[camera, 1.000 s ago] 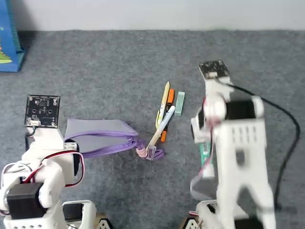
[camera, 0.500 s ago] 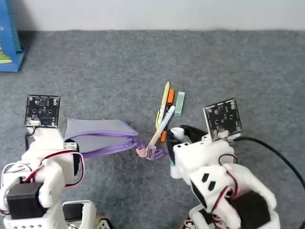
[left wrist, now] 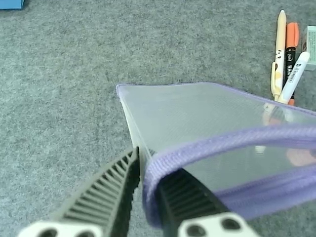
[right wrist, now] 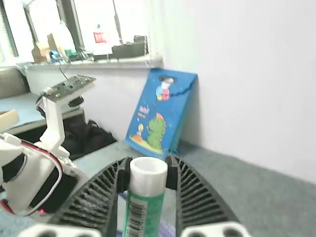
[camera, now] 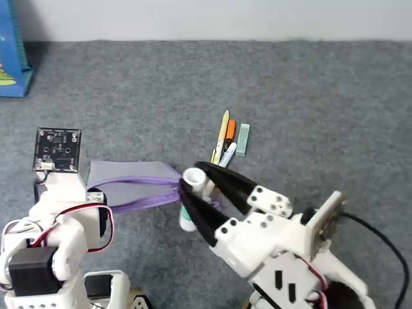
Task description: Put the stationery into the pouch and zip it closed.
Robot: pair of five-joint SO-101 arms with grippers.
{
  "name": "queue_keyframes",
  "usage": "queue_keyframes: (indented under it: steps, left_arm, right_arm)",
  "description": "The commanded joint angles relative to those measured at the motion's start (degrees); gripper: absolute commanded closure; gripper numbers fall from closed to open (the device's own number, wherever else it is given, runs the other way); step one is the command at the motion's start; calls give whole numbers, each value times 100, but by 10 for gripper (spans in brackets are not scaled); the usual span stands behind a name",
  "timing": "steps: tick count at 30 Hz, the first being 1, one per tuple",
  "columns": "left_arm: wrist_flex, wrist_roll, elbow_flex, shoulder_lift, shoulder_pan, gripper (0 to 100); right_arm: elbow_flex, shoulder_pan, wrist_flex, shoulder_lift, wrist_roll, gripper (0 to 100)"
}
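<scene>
A clear pouch (camera: 132,183) with purple zipper edging lies on the grey carpet, its mouth facing up and towards me. My left gripper (left wrist: 145,197) is shut on the pouch's (left wrist: 207,128) rim at the pouch's left end. Just off the pouch's mouth, my right gripper (camera: 191,178) is shut on a glue stick (camera: 194,181) with a white cap and green label. The right wrist view shows that glue stick (right wrist: 143,197) upright between the black fingers (right wrist: 195,197). To the right of the pouch lie a pencil, an orange marker and a white pen (camera: 223,145), with a pale green eraser (camera: 243,140) beside them. The pens (left wrist: 287,64) also appear past the pouch.
A blue picture bag (camera: 9,55) stands at the carpet's far left corner, seen as well in the right wrist view (right wrist: 160,113). The white wall runs along the back. Open carpet stretches behind and to the right of the stationery.
The right arm has swung up and leftward, bringing the glue stick over to the pouch's mouth. The left arm and the pouch have stayed put.
</scene>
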Motion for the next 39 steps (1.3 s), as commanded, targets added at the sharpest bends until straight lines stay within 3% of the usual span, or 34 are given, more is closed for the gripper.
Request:
queue_keyframes:
  steps: [1,10,16,26,34,39]
  left_arm:
    - [105,70,-136,35,-9,988]
    - [105,70,-136,35,0,988]
    - [105,70,-136,35,-9,988]
    - [105,70,-136,35,-18,988]
    - [105,70,-136,35,-18,988]
    - [105,70,-127,35,-18,988]
  right_arm:
    - [334,-92,-954,-66,97,991]
    - [1248,-734,-2897,-22,193,991]
    - [2048,-787,-4145,435,1029,991]
    - [2119,-409,-5613,2088,1064,991]
    - [2637,-145,-5736,2492,1090,983]
    - [2813,-163,-5323,2123,1073,809]
